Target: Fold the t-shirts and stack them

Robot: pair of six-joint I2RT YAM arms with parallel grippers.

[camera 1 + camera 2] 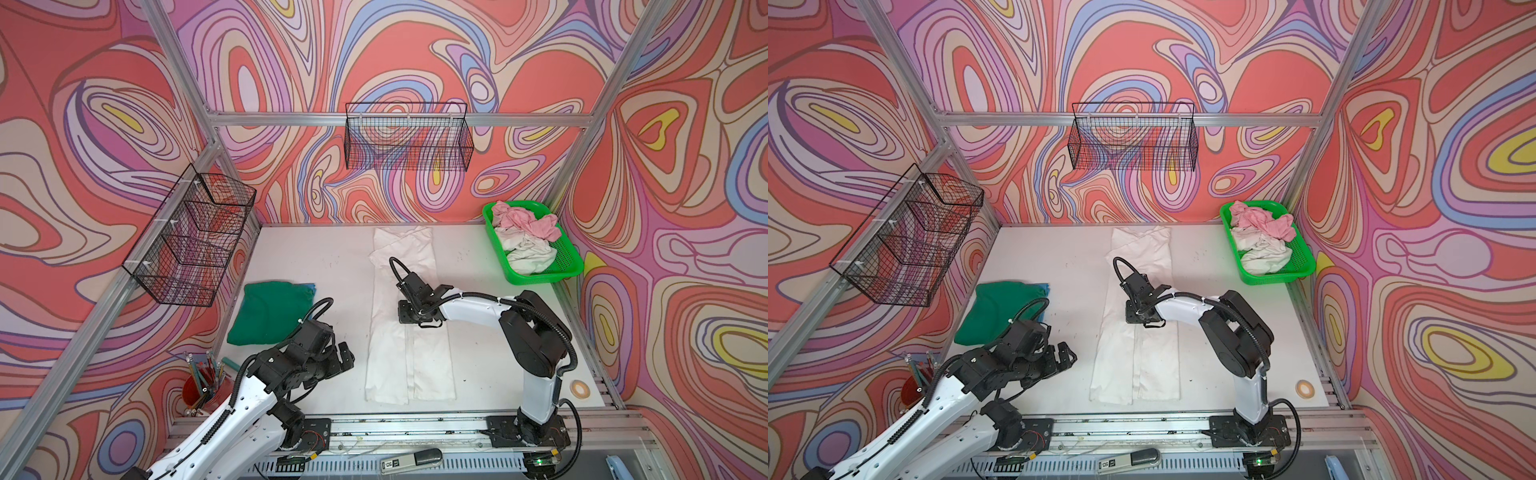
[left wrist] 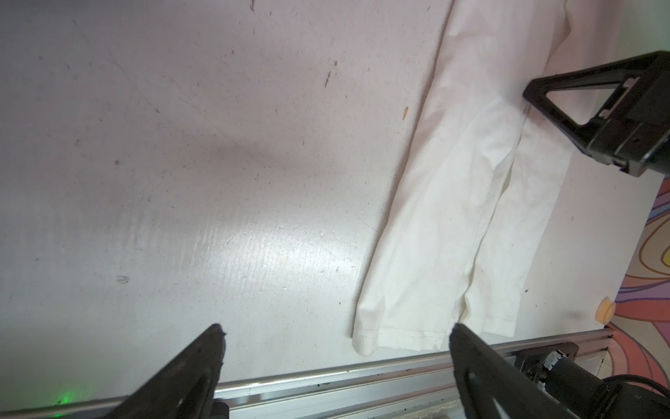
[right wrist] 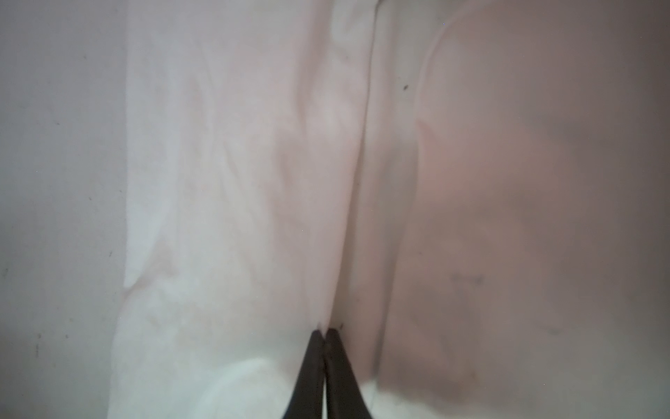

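Flat on the table (image 1: 307,257), a white t-shirt (image 1: 388,349) (image 1: 1121,357), both sides folded in to make a long narrow strip, lengthwise down the middle in both top views, hem toward the near rail, collar end toward the back wall. On the middle of the strip, the right gripper (image 1: 411,316) (image 1: 1137,318), pointed down, jaws pressed fully together. In the right wrist view the tips meet on the line where the two folded flaps come together, touching the cloth (image 3: 235,181); no telling whether any cloth is caught between them. Left of the strip and apart from it, toward the front, the left gripper (image 1: 345,358) (image 1: 1068,356), jaws spread wide with nothing between them, above bare table. In the left wrist view, the shirt's hem corner (image 2: 366,341) between the two spread fingers (image 2: 471,362). Farther left, by the left wall, a dark green t-shirt (image 1: 270,311) (image 1: 1000,309), folded to a rough square and lying flat, a blue edge showing at its far right corner. In the far right corner, a bright green basket (image 1: 540,277) (image 1: 1276,277) with crumpled pink t-shirts (image 1: 523,222) (image 1: 1262,222) toward the back and crumpled off-white t-shirts (image 1: 525,251) (image 1: 1262,251) toward the front. Near the front right edge, a small roll of tape (image 1: 579,387); beyond the front left corner, a red cup (image 1: 199,395) of pencils.
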